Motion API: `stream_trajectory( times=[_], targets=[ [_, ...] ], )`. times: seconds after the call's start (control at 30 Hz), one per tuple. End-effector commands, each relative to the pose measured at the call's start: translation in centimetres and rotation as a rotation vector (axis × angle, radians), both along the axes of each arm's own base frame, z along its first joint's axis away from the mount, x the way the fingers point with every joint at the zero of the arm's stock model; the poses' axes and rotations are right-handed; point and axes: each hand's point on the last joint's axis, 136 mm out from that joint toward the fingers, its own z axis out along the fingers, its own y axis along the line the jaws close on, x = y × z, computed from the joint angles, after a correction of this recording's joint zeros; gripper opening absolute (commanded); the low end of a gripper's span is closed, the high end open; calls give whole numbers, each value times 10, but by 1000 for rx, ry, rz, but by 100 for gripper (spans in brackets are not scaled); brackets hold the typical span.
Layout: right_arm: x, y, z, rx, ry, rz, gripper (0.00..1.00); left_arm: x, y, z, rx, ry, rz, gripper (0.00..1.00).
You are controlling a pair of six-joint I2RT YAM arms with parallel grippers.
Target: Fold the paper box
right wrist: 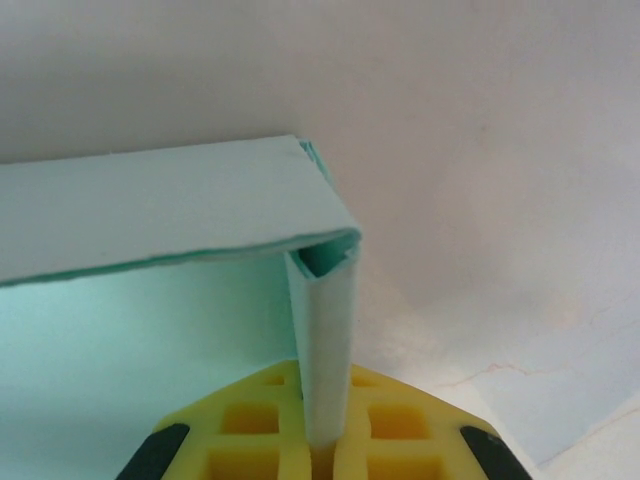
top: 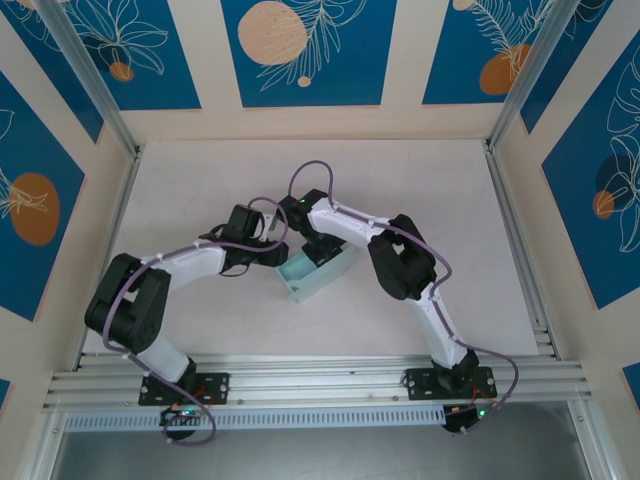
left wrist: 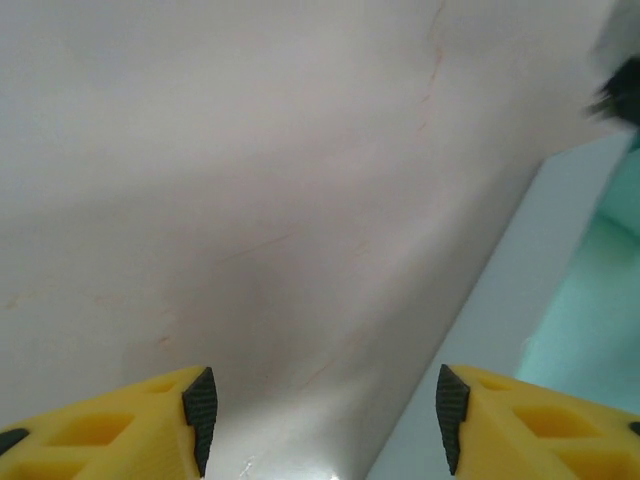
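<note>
The paper box (top: 318, 275) is a small pale blue shallow box standing on the white table (top: 200, 180) between the two arms. My right gripper (right wrist: 332, 455) is shut on a folded side wall of the paper box (right wrist: 325, 340), near a corner, and another wall runs off to the left. From above, the right gripper (top: 322, 248) sits over the box's far edge. My left gripper (left wrist: 325, 420) is open with nothing between its fingers, low over the table. The paper box (left wrist: 590, 330) lies just right of it. From above, the left gripper (top: 270, 254) is at the box's left end.
Aluminium rails (top: 300, 380) run along the near edge and up both sides of the table. Patterned blue and cream panels (top: 300, 50) wall in the back and sides. Bare table surface lies to the left and behind the box.
</note>
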Motion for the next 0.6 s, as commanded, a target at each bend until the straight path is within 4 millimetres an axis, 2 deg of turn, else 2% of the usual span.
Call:
stream_trajectory(
  times=[0.0, 0.07, 0.13, 0.27, 0.33, 0.47, 0.57],
  targets=[
    [14, 15, -7, 77, -52, 38, 3, 9, 2, 49, -43, -114, 39, 64],
    [17, 23, -3, 110, -77, 88, 5, 10, 18, 65, -9, -154, 94, 67],
    [22, 30, 1, 136, -93, 132, 8, 9, 38, 72, 25, -171, 161, 71],
    [36, 47, 13, 185, -127, 207, 28, 3, 80, 66, -5, -159, 312, 73],
    [46, 53, 23, 187, -152, 223, 37, -1, 90, 59, -55, -141, 344, 73],
    [59, 68, 53, 219, -205, 255, 49, -9, 97, 40, -70, -101, 366, 71],
    [67, 74, 76, 239, -244, 268, 58, -10, 98, 25, -67, -68, 367, 65]
  ],
)
